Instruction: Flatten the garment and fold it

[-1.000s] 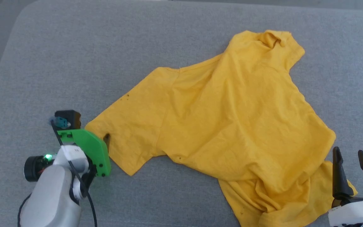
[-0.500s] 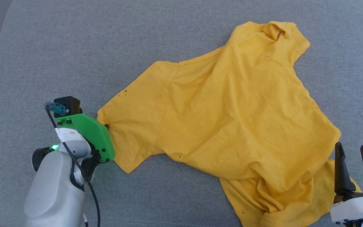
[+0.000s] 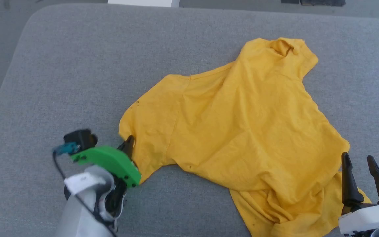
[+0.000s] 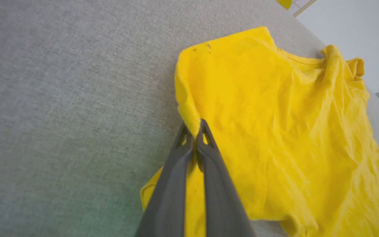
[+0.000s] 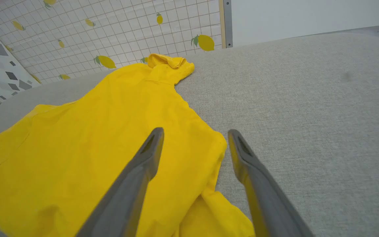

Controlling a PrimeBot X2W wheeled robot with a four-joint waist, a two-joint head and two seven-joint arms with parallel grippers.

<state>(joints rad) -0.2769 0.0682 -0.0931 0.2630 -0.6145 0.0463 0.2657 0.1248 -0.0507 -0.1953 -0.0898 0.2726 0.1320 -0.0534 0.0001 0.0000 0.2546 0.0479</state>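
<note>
Our left gripper (image 4: 194, 127) has clamped the sleeve hem (image 4: 189, 115) of the garment (image 3: 242, 125), lower left; right gripper (image 3: 357, 157) gapes. We should pull outward, low.

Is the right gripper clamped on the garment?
No, the right gripper stands wide open by the garment, with no cloth pinched between its fingers.

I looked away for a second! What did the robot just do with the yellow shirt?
The left gripper closed on the shirt, pinching its sleeve edge. The right gripper stayed open beside the shirt's bottom, and the shirt still lies crumpled.
</note>
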